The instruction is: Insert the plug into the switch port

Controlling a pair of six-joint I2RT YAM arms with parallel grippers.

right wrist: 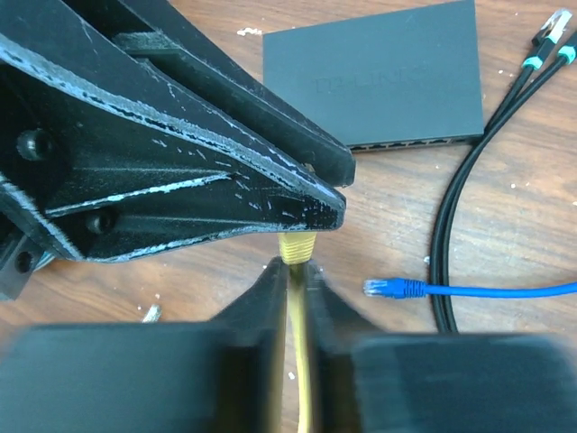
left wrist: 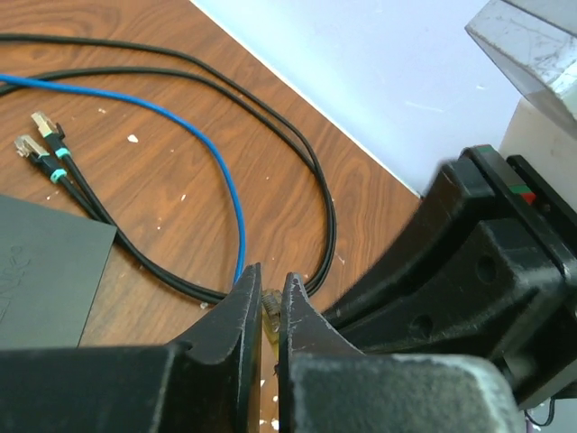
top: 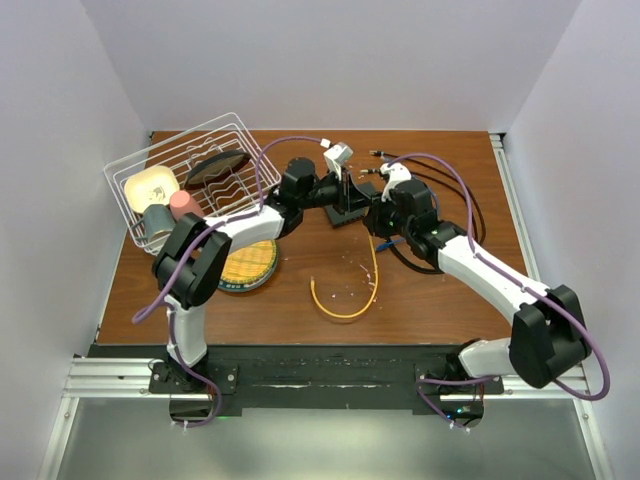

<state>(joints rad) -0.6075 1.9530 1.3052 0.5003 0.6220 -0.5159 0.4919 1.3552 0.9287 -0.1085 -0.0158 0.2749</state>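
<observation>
Where basket [top: 170, 140] holds dishes [top: 215, 167], jaws pinch cable [top: 340, 317].

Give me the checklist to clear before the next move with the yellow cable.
1. Left gripper grip on yellow cable: ok, its fingers pinch a yellowish end.
2. Right gripper grip on the cable: not ok, opening around it right next to the left fingers.
3. Cable end's orientation for the port: cannot tell, hidden between the fingers.
4. Cable seated in switch: not ok, it is held apart from the switch.
5. Blue cable and black cables off the switch's port edge: ok, though the black pair passes near its corner.
</observation>
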